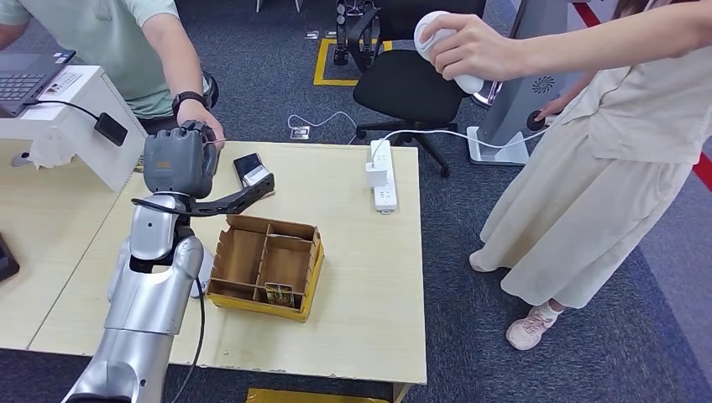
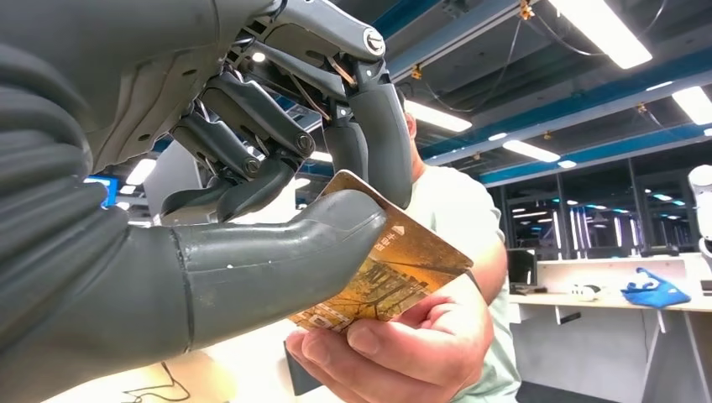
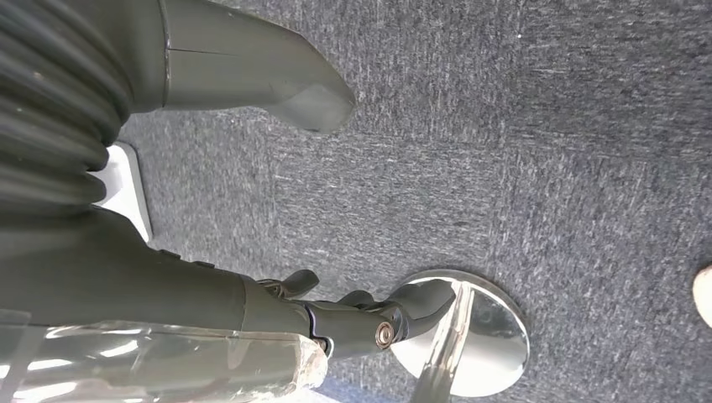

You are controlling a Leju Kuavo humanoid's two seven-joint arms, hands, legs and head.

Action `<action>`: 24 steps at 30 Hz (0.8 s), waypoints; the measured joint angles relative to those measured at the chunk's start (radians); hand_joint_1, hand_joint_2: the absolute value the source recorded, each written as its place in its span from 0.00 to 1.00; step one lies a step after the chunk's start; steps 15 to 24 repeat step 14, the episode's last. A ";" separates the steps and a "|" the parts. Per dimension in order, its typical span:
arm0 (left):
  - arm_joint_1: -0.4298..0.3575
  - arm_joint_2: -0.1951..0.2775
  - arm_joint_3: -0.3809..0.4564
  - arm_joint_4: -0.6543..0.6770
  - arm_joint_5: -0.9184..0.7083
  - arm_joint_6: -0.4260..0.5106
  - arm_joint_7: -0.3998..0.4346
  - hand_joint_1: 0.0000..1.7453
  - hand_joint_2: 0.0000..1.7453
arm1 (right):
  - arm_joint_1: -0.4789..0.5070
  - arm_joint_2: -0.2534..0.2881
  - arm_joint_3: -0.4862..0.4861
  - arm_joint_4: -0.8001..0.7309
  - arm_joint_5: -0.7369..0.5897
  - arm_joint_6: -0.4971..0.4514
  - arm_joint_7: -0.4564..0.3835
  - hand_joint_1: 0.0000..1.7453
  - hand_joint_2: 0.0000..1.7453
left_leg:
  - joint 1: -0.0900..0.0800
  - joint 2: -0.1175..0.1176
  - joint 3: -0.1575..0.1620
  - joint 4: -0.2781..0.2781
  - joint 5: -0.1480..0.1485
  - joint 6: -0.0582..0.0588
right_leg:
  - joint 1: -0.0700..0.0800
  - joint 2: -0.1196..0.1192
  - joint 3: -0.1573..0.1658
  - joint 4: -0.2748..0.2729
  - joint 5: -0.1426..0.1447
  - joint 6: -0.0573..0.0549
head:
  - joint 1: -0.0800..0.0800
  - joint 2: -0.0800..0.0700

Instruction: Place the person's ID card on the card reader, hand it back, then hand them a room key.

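Observation:
My left hand (image 1: 178, 159) is raised over the table's far left part, near the seated person's hand (image 1: 201, 120). It pinches a gold-brown card (image 2: 395, 269) between the thumb (image 2: 277, 260) and fingers (image 2: 382, 126). The person's hand (image 2: 403, 344) is cupped under the card, with its fingers touching the card's lower edge. A small black card reader (image 1: 251, 170) lies on the table just right of my hand. A brown compartment box (image 1: 267, 264) holds another gold card (image 1: 280, 294) in its near slot. My right hand (image 3: 193, 294) hangs over grey carpet and holds nothing.
A white power strip (image 1: 384, 176) with a plug lies at the table's far right. A second person in a beige dress (image 1: 604, 159) stands to the right holding a white device (image 1: 449, 46). A laptop (image 1: 25, 75) on a white stand and an office chair (image 1: 403, 84) are behind.

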 joint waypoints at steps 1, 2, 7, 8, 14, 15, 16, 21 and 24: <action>0.001 0.002 0.000 0.000 0.000 0.000 0.004 1.00 1.00 | 0.001 0.001 -0.005 -0.002 0.004 0.001 -0.001 0.00 1.00 | 0.000 0.000 0.000 0.000 0.000 0.000 | 0.000 0.000 0.000 0.000 0.000 0.000 | 0.000 0.000; 0.003 0.004 0.000 0.000 0.000 0.000 0.007 1.00 1.00 | 0.002 0.002 -0.009 -0.004 0.008 0.002 -0.002 0.00 1.00 | 0.000 0.000 0.000 0.000 0.000 0.000 | 0.000 0.000 0.000 0.000 0.000 0.000 | 0.000 0.000; 0.012 0.005 0.012 0.000 0.000 0.002 0.014 0.01 1.00 | 0.004 0.003 -0.027 -0.010 0.017 0.004 -0.010 0.00 1.00 | 0.000 0.000 0.000 0.000 0.000 0.000 | 0.000 0.000 0.000 0.000 0.000 0.000 | 0.000 0.000; 0.014 0.006 0.013 0.000 0.000 0.006 0.017 0.00 1.00 | 0.004 0.003 -0.028 -0.011 0.019 0.004 -0.012 0.00 1.00 | 0.000 0.000 0.000 0.000 0.000 0.000 | 0.000 0.000 0.000 0.000 0.000 0.000 | 0.000 0.000; 0.031 0.026 0.015 -0.016 0.000 0.034 0.054 0.00 1.00 | 0.003 0.003 -0.038 -0.012 0.034 0.004 -0.017 0.00 1.00 | 0.000 0.000 0.000 0.000 0.000 0.000 | 0.000 0.000 0.000 0.000 0.000 0.000 | 0.000 0.000; 0.031 0.026 0.015 -0.016 0.000 0.034 0.054 0.00 1.00 | 0.003 0.003 -0.038 -0.012 0.034 0.004 -0.017 0.00 1.00 | 0.000 0.000 0.000 0.000 0.000 0.000 | 0.000 0.000 0.000 0.000 0.000 0.000 | 0.000 0.000; 0.031 0.026 0.015 -0.016 0.000 0.034 0.054 0.00 1.00 | 0.003 0.003 -0.038 -0.012 0.034 0.004 -0.017 0.00 1.00 | 0.000 0.000 0.000 0.000 0.000 0.000 | 0.000 0.000 0.000 0.000 0.000 0.000 | 0.000 0.000; 0.031 0.026 0.015 -0.016 0.000 0.034 0.054 0.00 1.00 | 0.003 0.003 -0.038 -0.012 0.034 0.004 -0.017 0.00 1.00 | 0.000 0.000 0.000 0.000 0.000 0.000 | 0.000 0.000 0.000 0.000 0.000 0.000 | 0.000 0.000; 0.031 0.026 0.015 -0.016 0.000 0.034 0.054 0.00 1.00 | 0.003 0.003 -0.038 -0.012 0.034 0.004 -0.017 0.00 1.00 | 0.000 0.000 0.000 0.000 0.000 0.000 | 0.000 0.000 0.000 0.000 0.000 0.000 | 0.000 0.000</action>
